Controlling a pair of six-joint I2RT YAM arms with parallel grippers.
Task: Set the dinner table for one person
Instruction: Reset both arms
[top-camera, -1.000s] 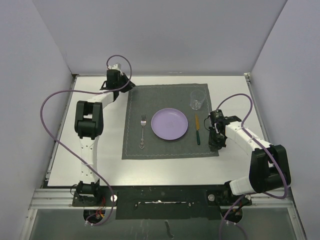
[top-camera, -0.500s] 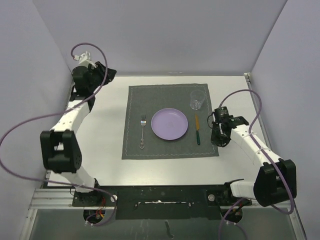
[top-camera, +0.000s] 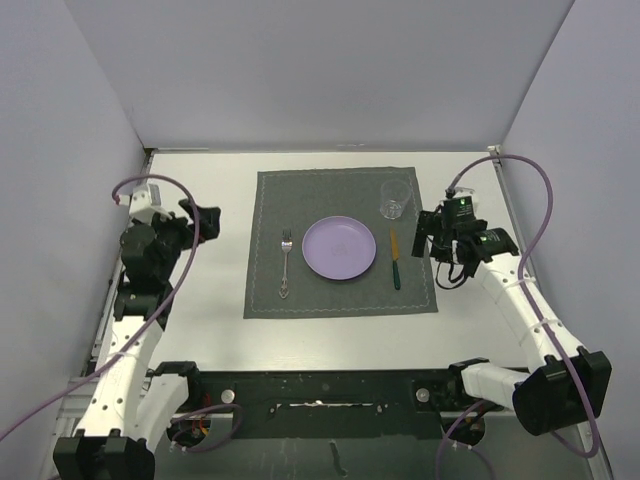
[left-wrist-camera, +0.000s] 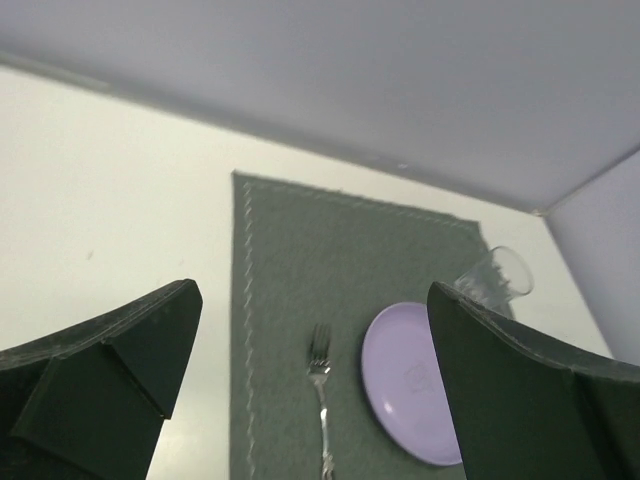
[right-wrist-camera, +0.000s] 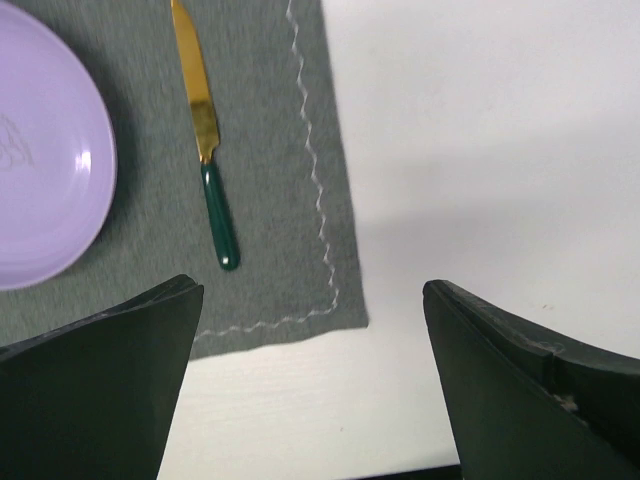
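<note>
The white dinner table (top-camera: 200, 320) carries a dark grey placemat (top-camera: 340, 290). On the mat lie a purple plate (top-camera: 339, 248), a silver fork (top-camera: 285, 265) to its left, a gold knife with a green handle (top-camera: 395, 258) to its right, and a clear glass (top-camera: 394, 200) at the far right corner. My left gripper (top-camera: 207, 222) hovers open and holding nothing, left of the mat; its view shows the fork (left-wrist-camera: 322, 390), plate (left-wrist-camera: 410, 385) and glass (left-wrist-camera: 495, 275). My right gripper (top-camera: 437, 245) stands open and holding nothing by the mat's right edge, level with the knife (right-wrist-camera: 205, 140).
Grey walls enclose the table on the far, left and right sides. Purple cables loop from both arms over the table's side edges. The black rail with the arm bases (top-camera: 320, 390) runs along the near edge.
The left arm swung from the far-left corner back to the left of the mat, and its gripper opened. The right gripper opened beside the knife and shifted slightly farther from me.
</note>
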